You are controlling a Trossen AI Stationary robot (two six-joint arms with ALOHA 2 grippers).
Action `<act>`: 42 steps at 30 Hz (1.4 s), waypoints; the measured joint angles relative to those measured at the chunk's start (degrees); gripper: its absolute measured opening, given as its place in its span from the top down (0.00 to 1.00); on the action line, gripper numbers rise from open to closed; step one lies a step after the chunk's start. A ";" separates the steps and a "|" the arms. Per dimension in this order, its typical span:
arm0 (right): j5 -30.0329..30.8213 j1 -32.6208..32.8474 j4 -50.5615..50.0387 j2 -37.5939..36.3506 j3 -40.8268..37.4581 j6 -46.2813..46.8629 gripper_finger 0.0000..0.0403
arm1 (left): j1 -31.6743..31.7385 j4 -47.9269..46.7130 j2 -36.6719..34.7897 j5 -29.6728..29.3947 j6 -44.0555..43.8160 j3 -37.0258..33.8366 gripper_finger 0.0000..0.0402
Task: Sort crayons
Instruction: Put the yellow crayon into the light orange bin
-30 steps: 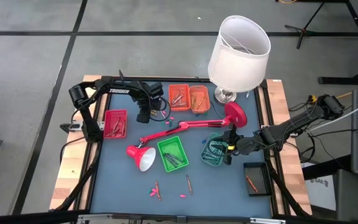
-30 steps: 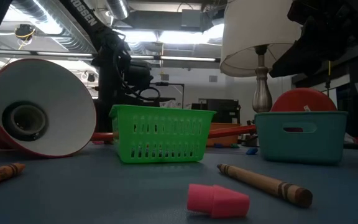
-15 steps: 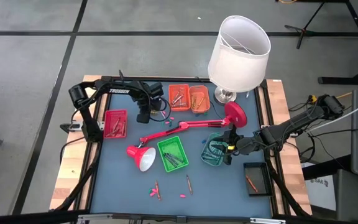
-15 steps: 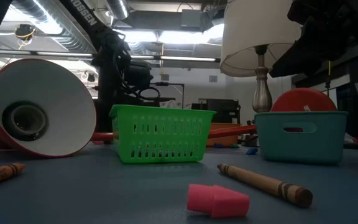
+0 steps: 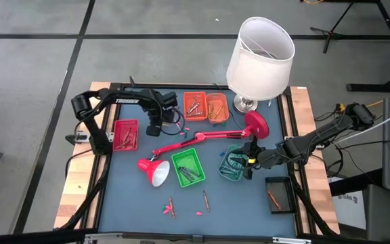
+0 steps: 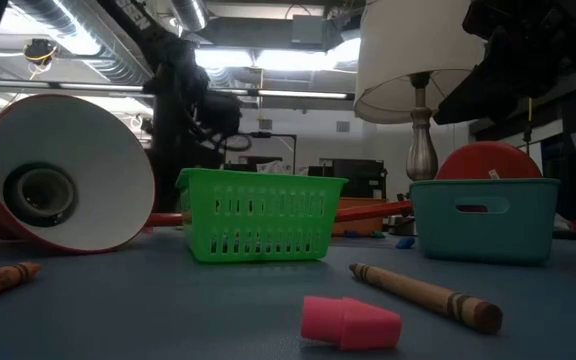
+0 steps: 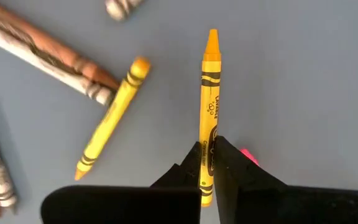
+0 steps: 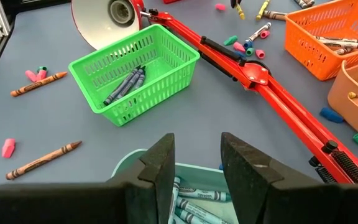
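left gripper (image 7: 207,163) clamped on yellow crayon (image 7: 209,99), black-printed paper wrapper

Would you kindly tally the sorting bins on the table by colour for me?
Red bin: 1
Orange bin: 1
Peach bin: 1
Green bin: 1
Teal bin: 1
Black bin: 1
Total: 6

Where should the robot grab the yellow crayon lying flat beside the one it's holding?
Around the middle of its paper-wrapped barrel, straight down from above. The loose yellow crayon lies flat on the blue table, so only its long sides are free for fingers. Keep off the end near the brown crayon. The left gripper is shut on the held yellow crayon.
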 joint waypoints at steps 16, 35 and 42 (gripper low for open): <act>0.00 0.00 0.00 0.00 0.00 0.20 0.69 | -6.68 22.44 -1.63 9.60 -18.60 5.62 0.99; 0.00 0.02 -0.04 0.00 0.00 -0.02 0.69 | -9.42 70.97 11.89 2.82 -46.74 5.66 0.97; 0.00 0.02 -0.04 0.00 0.00 -0.02 0.69 | -8.65 70.54 11.03 3.15 -44.01 5.66 0.83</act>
